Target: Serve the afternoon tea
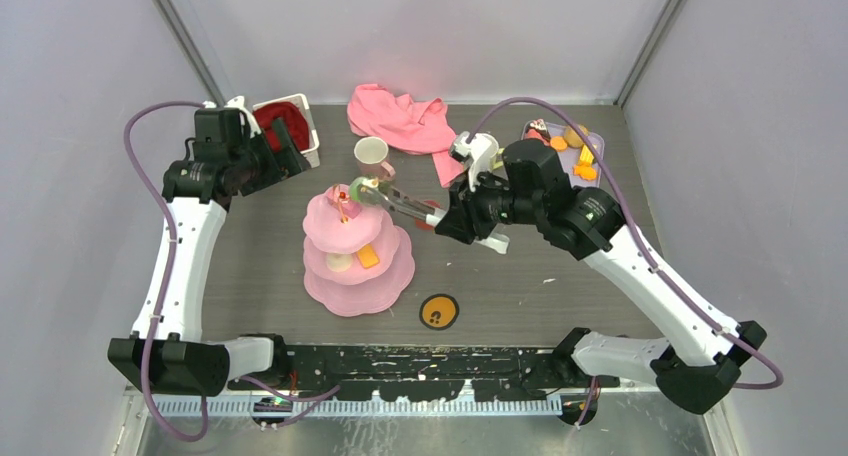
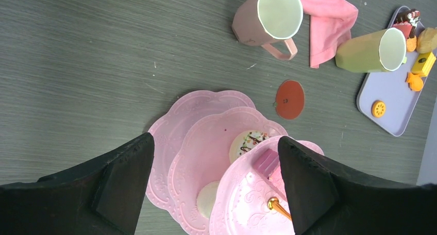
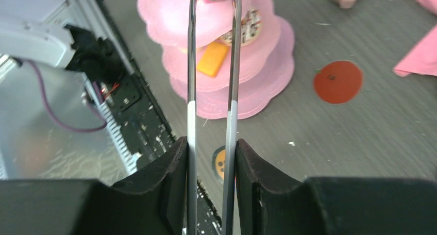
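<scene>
Right gripper [image 3: 211, 147] closed narrow on the handle end of slim metal tongs [image 3: 191, 90], both black fingers pressed against the two blades. Tong tips pinch a small round green toy fruit [image 1: 358, 188] over the top tier of the pink three-tier scalloped cake stand [image 1: 358, 276]; cannot tell whether the fruit touches the tier. The stand sits mid-table, just in front of the arm bases. Top tier carries a small pink block pastry [image 2: 265, 162] next to the gold centre post. Middle tier holds an orange wedge [image 3: 212, 59], a round sprinkled biscuit [image 2: 250, 142] and a pale plain disc [image 2: 206, 196]. Left gripper [image 2: 215, 139] wide open, nothing between its fingers, raised at the far left beside the white basket with red cloth [image 1: 290, 121]. Pale pink mug [image 1: 372, 156] stands just behind the stand, near the crumpled pink cloth [image 1: 400, 119]. Yellow-green mug [image 2: 371, 49] sits between that cloth and the lavender tray [image 2: 384, 124], which bears more small toy pastries [image 1: 565, 141]. A flat red disc [image 3: 337, 81] lies on the table right of the stand; an orange disc with black marks [image 1: 438, 311] lies near the front edge.
</scene>
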